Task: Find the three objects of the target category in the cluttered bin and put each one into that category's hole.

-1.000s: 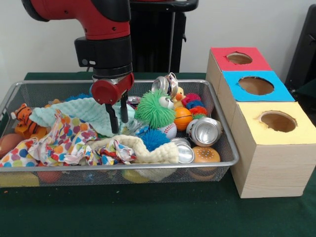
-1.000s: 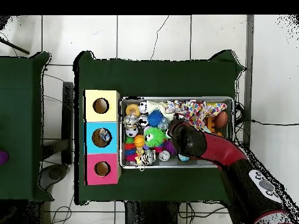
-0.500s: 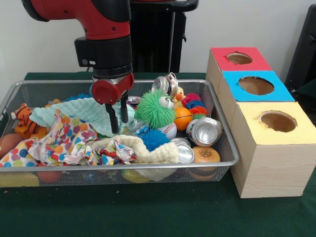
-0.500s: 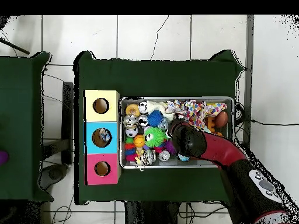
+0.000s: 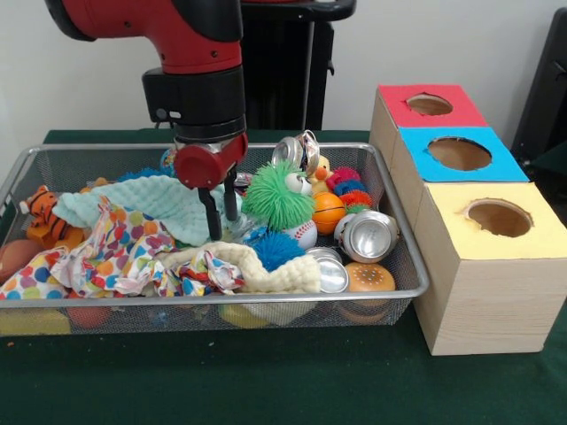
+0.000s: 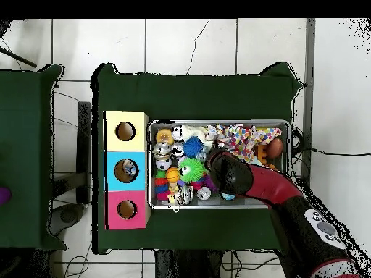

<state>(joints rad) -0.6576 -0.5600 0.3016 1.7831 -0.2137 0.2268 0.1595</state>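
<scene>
Inside the wire bin (image 5: 390,266), cloths, balls, cans, released tool (image 5: 221,221) above mint cloth (image 5: 168,202).

We see the wire bin (image 5: 403,257) packed edge to edge: cloths (image 5: 133,252) fill its left, balls and cans (image 5: 368,235) its right. The green fuzzy toy (image 5: 277,197) crowds the gripper (image 5: 220,215) on the right. Above the boxes (image 5: 483,221) is open.
</scene>
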